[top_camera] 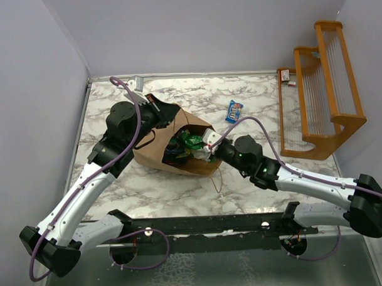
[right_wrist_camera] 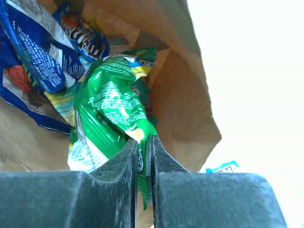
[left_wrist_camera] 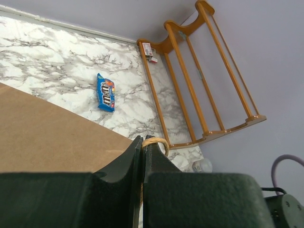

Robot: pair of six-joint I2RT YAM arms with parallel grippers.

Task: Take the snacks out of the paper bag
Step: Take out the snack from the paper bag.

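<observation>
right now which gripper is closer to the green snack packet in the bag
Right. The right gripper is in the mouth of the paper bag, shut on the green packet. The left gripper is outside the bag, shut on its handle.

"m&m's" logo on blue packet [left_wrist_camera: 105,92], other print illegible

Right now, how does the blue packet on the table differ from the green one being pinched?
The small blue foil packet lies flat on the white marble table, outside the brown paper bag; the green foil packet is crumpled, inside it. Nothing touches the blue one; the right end effector pinches the green one. Both are small and shiny.
</observation>
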